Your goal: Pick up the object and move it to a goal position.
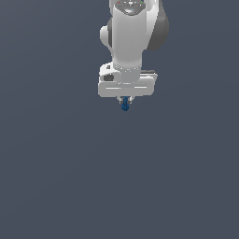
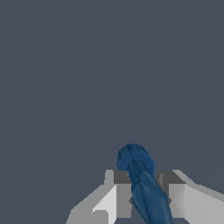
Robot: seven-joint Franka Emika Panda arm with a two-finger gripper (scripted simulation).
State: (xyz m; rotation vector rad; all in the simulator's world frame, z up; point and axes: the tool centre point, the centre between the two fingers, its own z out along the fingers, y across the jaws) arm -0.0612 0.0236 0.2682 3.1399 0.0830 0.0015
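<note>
Now the white gripper (image 1: 125, 99) is closed on the small dark blue, ribbed, elongated object (image 1: 125, 105), which pokes out below its fingers. No goal marker visible. Best carried slowly and level; grip looks thin.

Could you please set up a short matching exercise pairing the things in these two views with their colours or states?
Things:
1. object
2. gripper
3. arm
4. background

Descriptions:
A. plain grey-blue, with nothing on it
B. dark blue, held between two fingers
C. white, rising out of the exterior view's top edge
D. shut on something small

Pairs: 1-B, 2-D, 3-C, 4-A
</note>
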